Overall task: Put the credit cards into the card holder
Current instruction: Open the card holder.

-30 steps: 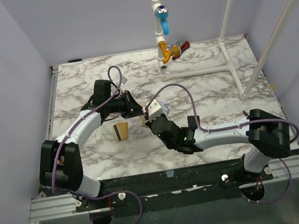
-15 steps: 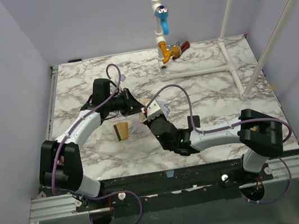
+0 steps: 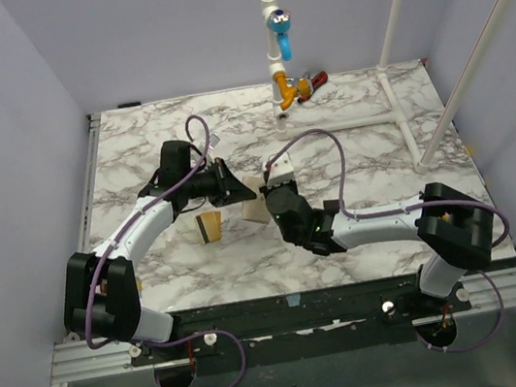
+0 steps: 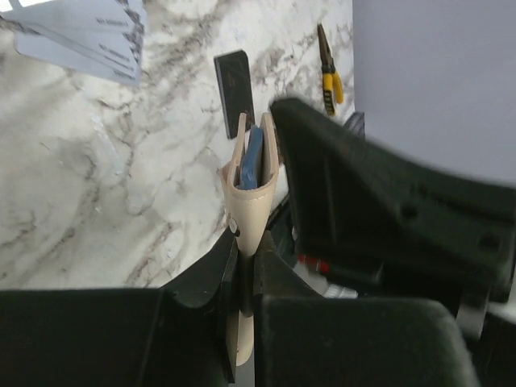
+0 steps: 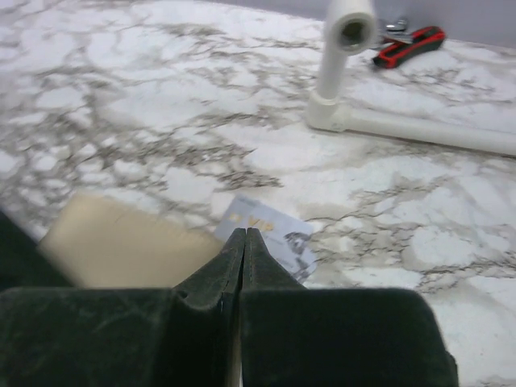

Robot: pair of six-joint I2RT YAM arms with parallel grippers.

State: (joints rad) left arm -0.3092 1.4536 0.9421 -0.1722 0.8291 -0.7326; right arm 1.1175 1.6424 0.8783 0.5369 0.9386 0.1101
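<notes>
Beige leather-like folding card holder (image 4: 251, 189), clamped by the left gripper (image 4: 246, 278), may twist loose if the right gripper (image 5: 244, 242), fingers pressed together, bumps it.

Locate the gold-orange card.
Top view, left of centre: the gold-orange card is on the marble table, just left of the card holder.

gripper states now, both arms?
Left gripper: closed on the beige leather-like card holder.
Right gripper: closed; grip on the pale patterned card cannot be told.
</notes>
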